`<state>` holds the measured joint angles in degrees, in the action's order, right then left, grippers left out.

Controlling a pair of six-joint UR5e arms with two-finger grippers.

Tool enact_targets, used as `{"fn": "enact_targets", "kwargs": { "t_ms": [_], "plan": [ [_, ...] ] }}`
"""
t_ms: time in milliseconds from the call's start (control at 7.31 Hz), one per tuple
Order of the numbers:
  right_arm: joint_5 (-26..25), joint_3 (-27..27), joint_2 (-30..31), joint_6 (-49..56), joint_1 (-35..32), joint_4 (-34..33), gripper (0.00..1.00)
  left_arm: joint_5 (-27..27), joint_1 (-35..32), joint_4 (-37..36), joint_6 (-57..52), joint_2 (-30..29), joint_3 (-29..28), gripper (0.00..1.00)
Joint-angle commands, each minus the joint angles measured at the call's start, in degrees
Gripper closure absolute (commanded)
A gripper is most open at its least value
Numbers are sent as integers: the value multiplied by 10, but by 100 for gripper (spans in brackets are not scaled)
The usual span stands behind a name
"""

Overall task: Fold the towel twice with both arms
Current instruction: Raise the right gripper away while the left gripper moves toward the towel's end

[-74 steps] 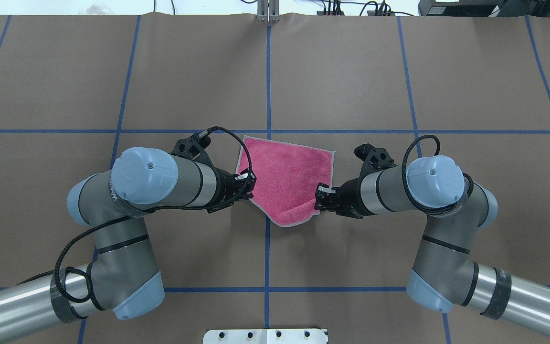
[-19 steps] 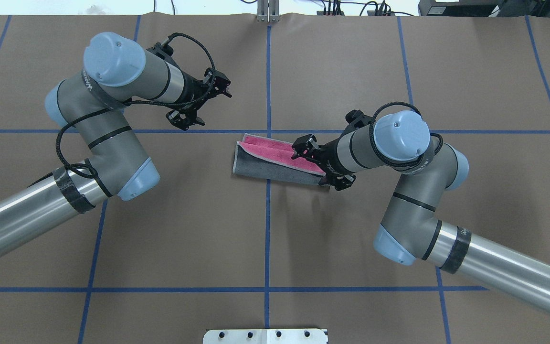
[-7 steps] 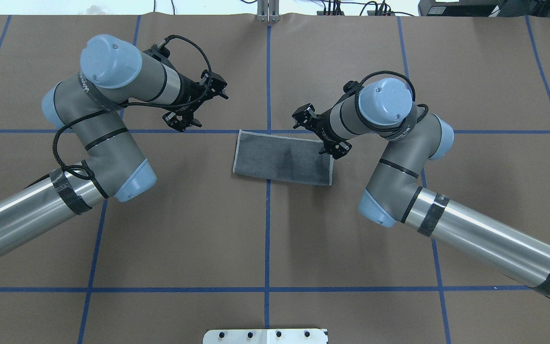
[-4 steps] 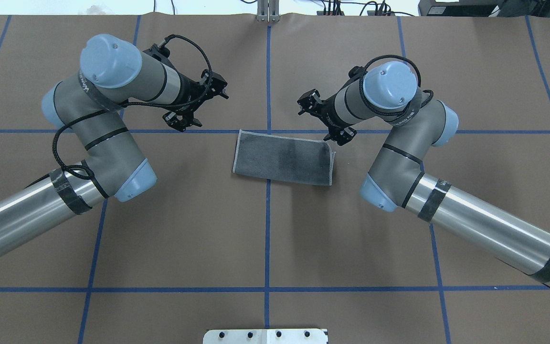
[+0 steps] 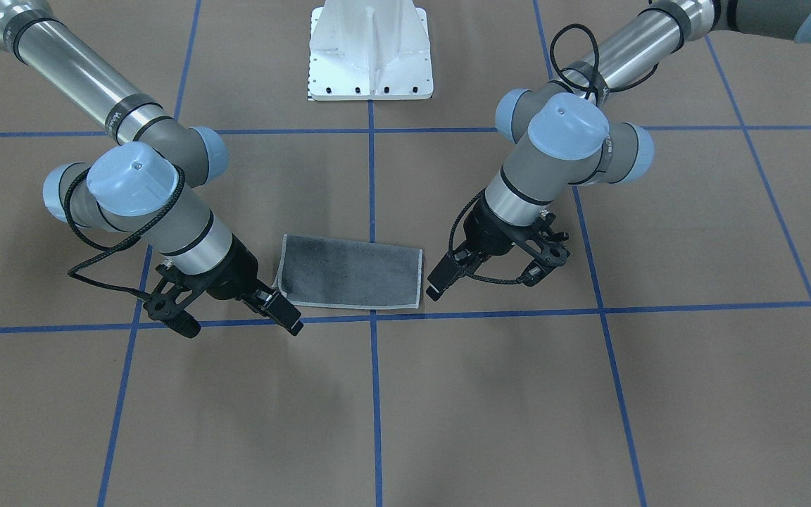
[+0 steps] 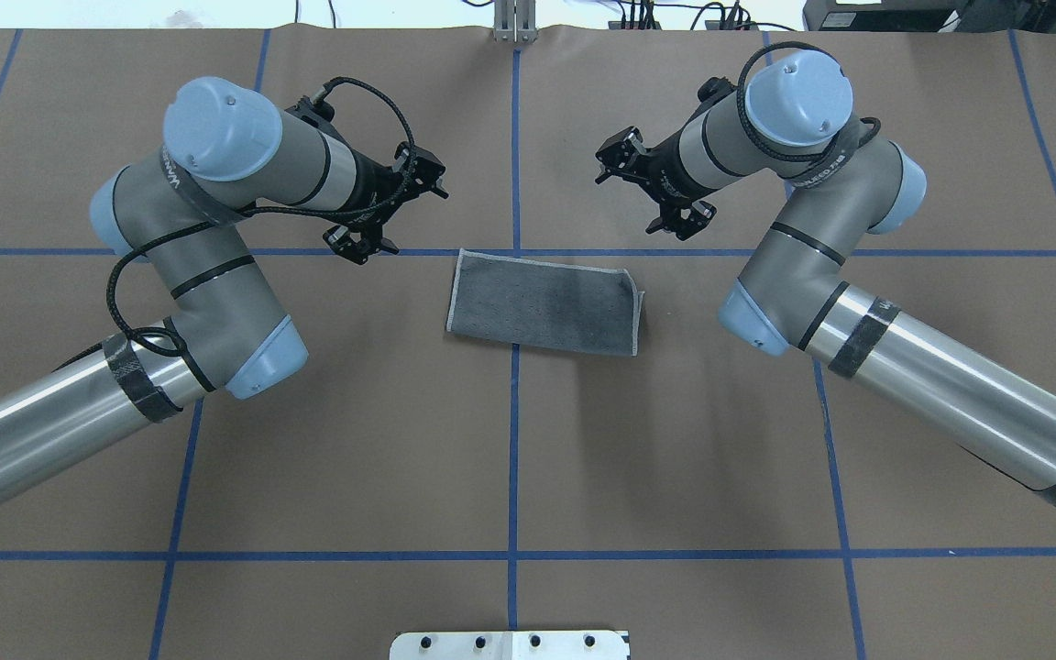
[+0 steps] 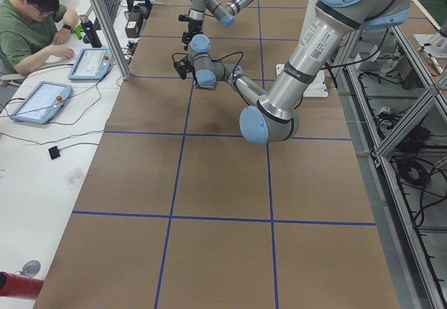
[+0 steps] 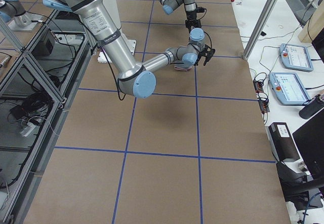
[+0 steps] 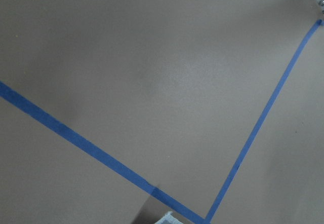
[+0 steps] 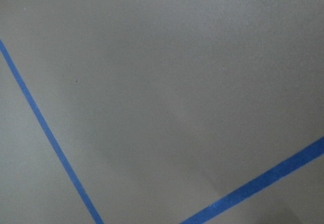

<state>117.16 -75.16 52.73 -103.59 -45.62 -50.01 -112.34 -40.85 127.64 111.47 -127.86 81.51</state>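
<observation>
The towel lies flat on the brown table, folded into a long rectangle with its dark grey face up and a light hem around it; it also shows in the front view, towel. My left gripper hovers off the towel's far left corner, open and holding nothing. Off the far right corner, my right gripper is open and empty too. In the front view the left gripper and right gripper flank the towel's short ends without touching it. A towel corner peeks into the left wrist view.
Blue tape lines grid the brown table cover. The white pedestal base stands at the robot's edge, and a metal post at the far edge. A person sits at a side desk with tablets.
The towel, earlier pink side up and held by both grippers, now lies folded grey side up. Both grippers have let go and pulled away toward the far side.
</observation>
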Motion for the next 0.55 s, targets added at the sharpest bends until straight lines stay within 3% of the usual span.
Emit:
{"fn": "enact_targets", "kwargs": {
  "t_ms": [0,410],
  "plan": [
    [11,-3,1,17,-15,3,1,25,37,0,14,0,1,0],
    [34,-5,0,22,-32,3,1,51,83,-1,16,8,1,0]
  ]
}}
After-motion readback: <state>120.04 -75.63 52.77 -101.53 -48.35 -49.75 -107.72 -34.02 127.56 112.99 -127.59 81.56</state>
